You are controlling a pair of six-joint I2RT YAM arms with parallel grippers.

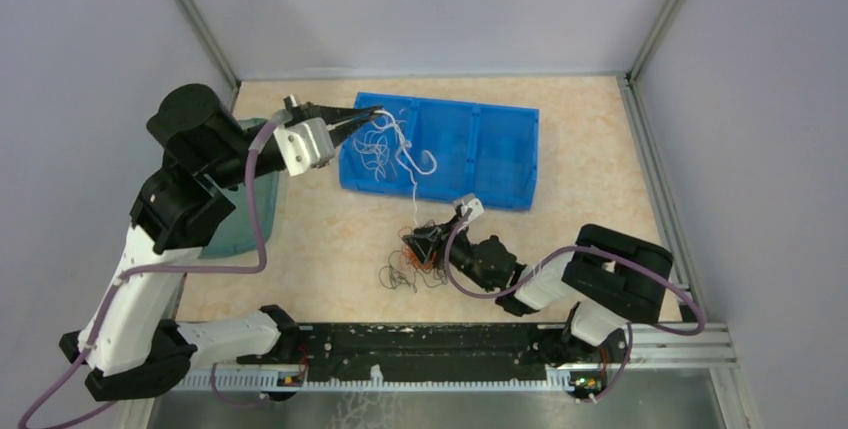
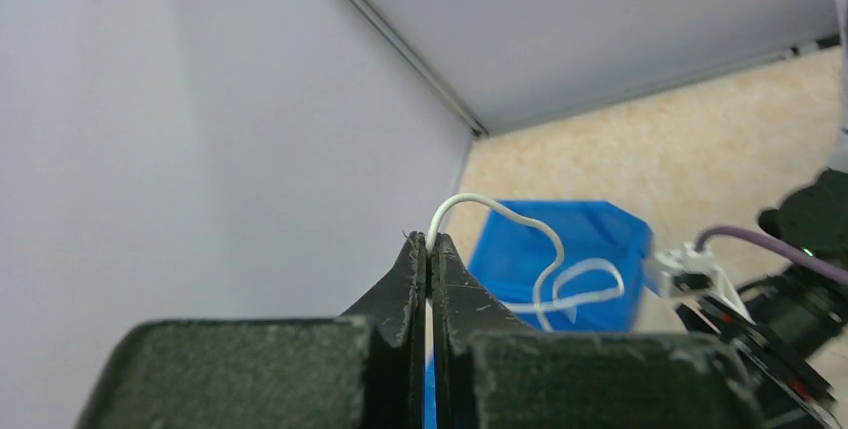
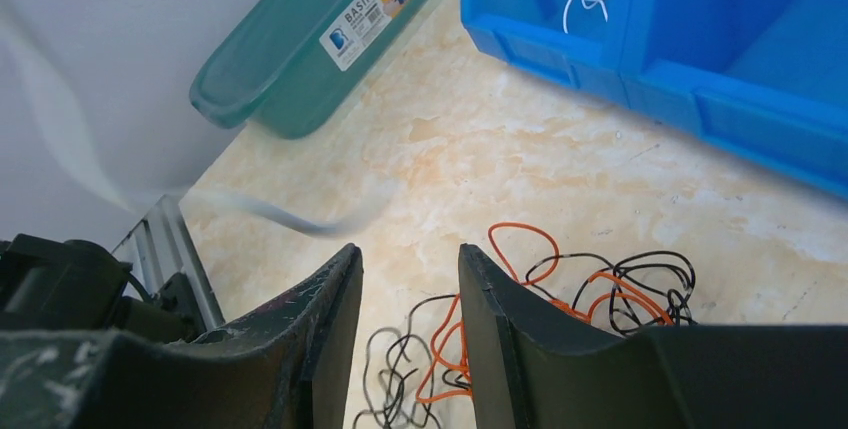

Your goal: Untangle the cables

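Grey-lilac walls [image 1: 420, 9] close the cell on three sides, with metal framing in the far corners. Below them lies a beige marbled table [image 1: 620, 169]. A blue bin [image 1: 505, 149] split into compartments sits at its far middle. A teal basin [image 1: 245, 219] stands at the left edge, partly hidden under the left arm in the overhead view.

The left gripper [image 1: 376, 112] hangs above the bin's left end, its jaws pressed fully together on the top of a white cable [image 1: 413, 187]. That cable curls down from the tips across the bin and trails over its near wall toward the right gripper [image 3: 410, 259]. Where its lower end finishes is not clear from above. More white strands [image 1: 368, 154] lie loose in the bin's left compartment.

The right gripper is low over the table on the near side of the bin. Its jaws are partly open, with bare table showing between the tips and nothing pinched there. Black and orange cables [image 3: 600, 279] lie in a tangle on the table just under and beyond its fingers [image 3: 500, 329]. From overhead the gripper covers part of that heap. Whether the fingers touch the strands I cannot tell. A blurred pale streak crosses the left of the right wrist view, too smeared to name.
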